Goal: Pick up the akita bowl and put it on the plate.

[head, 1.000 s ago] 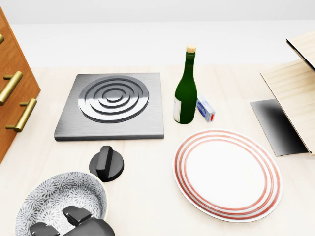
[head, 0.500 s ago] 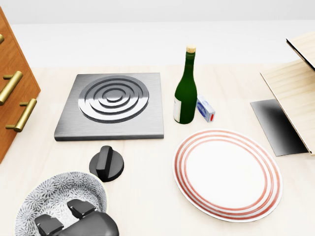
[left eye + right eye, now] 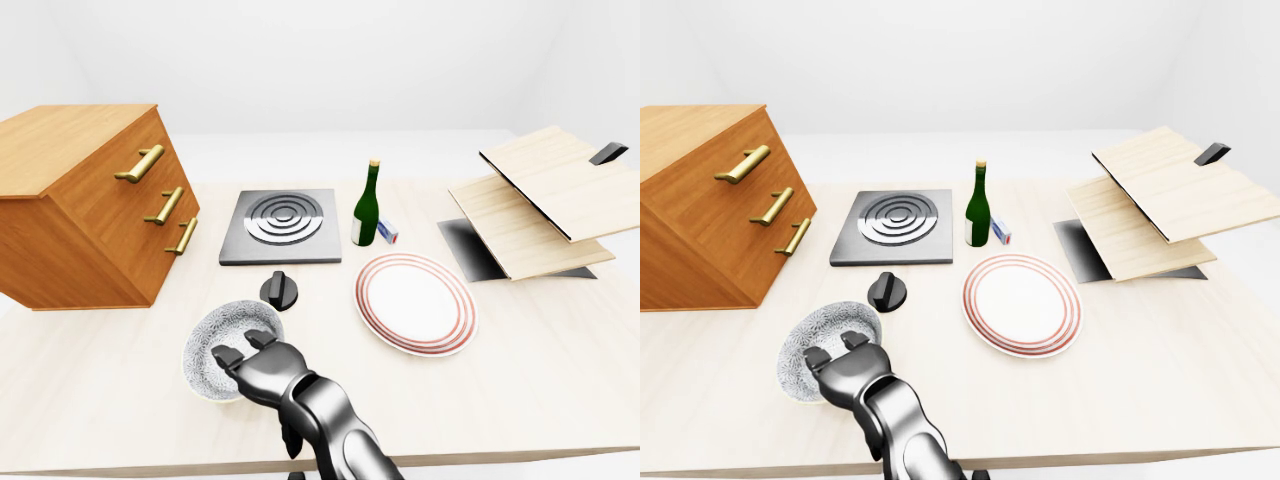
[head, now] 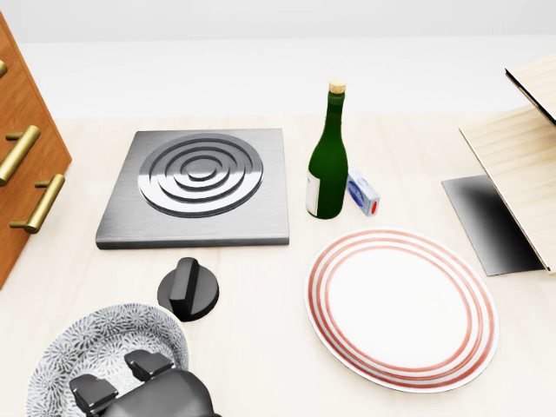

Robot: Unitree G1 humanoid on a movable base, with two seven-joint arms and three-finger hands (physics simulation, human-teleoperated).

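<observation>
**Simulated kitchen counter**

Pale wood counter [image 3: 560, 340], plain white surround. Kitchen cues: metal hob plate [image 3: 284, 224] with black knob [image 3: 278, 290] mid-counter, green bottle [image 3: 367, 206], red-ringed plate [image 3: 415, 302], wooden drawer cabinet [image 3: 85, 200] at left edge, wooden rack [image 3: 540, 205] at right edge.

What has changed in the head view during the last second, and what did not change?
Only the left hand moved: it shifted right and slightly up in the head view, its fingertips now over the inside of the akita bowl. Whether they grip it cannot be told. The bowl, plate, bottle, knob and burner stayed where they were.
</observation>
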